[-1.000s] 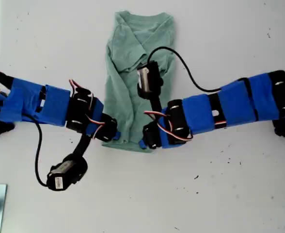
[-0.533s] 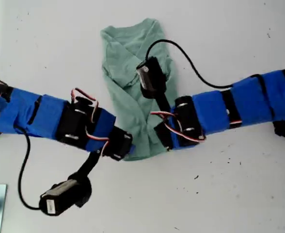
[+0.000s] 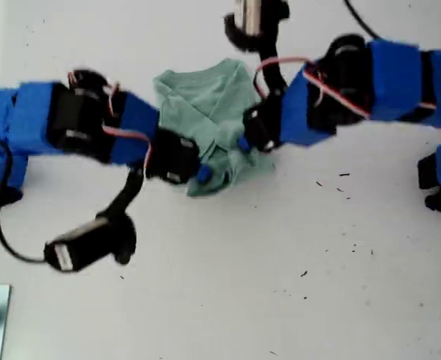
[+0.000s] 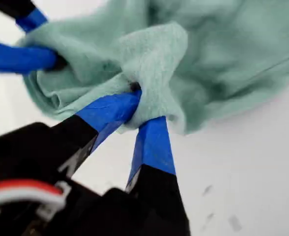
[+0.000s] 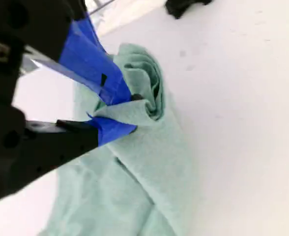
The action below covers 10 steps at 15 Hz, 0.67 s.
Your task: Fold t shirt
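Exterior view: the t shirt (image 3: pixel 209 124) lies on the white desk (image 3: pixel 280 285), in the upper middle of this view, its collar end spread flat and its near hem lifted by the grippers. Two blue-taped arms reach in from the exterior view's left and right and meet at the near hem. The hem appears drawn up toward the collar end, so the cloth is doubled on itself; this suits a bottom-to-top fold. The garment's long axis runs roughly from the view's top to its bottom, now much shortened, with the neckline end toward the top. Which arm is first or second cannot be fixed from this view alone.

First wrist view: my first gripper (image 4: pixel 143 110) has its jaws narrowed onto a pinch of the t shirt (image 4: pixel 223 59), cloth trapped between the blue tips. A second blue-taped tip shows at the far side of the same bundle. The hold is at an edge fold, judged as keeping layers together during the carry.

Second wrist view: my second gripper (image 5: pixel 124 112) has its jaws closed on a rolled corner of the t shirt (image 5: pixel 149 172). The remaining cloth trails away across the desk (image 5: pixel 243 98).
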Each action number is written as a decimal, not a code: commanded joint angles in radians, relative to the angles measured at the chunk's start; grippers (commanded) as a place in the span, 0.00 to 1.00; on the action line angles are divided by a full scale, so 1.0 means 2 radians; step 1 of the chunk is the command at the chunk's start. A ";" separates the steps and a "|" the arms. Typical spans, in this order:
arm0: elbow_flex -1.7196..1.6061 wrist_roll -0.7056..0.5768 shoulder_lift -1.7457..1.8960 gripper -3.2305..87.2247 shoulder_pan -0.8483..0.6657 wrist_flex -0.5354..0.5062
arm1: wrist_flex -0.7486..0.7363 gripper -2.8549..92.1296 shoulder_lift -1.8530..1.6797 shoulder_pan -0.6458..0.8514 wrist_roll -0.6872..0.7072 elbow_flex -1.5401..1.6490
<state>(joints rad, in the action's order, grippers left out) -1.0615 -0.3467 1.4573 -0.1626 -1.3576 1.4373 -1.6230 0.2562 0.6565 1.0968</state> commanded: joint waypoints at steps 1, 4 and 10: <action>0.008 -0.056 0.071 0.03 -0.143 -0.021 | -0.048 0.02 -0.010 0.097 0.070 -0.022; 0.007 -0.075 0.081 0.03 -0.179 -0.026 | -0.072 0.05 0.003 0.134 0.104 -0.021; -0.254 -0.071 0.274 0.40 -0.278 0.025 | -0.087 0.36 -0.261 0.303 0.091 0.198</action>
<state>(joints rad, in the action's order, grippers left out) -1.3929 -0.4939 1.7978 -0.6796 -1.3821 1.3162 -1.8546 0.7731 0.8652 1.3269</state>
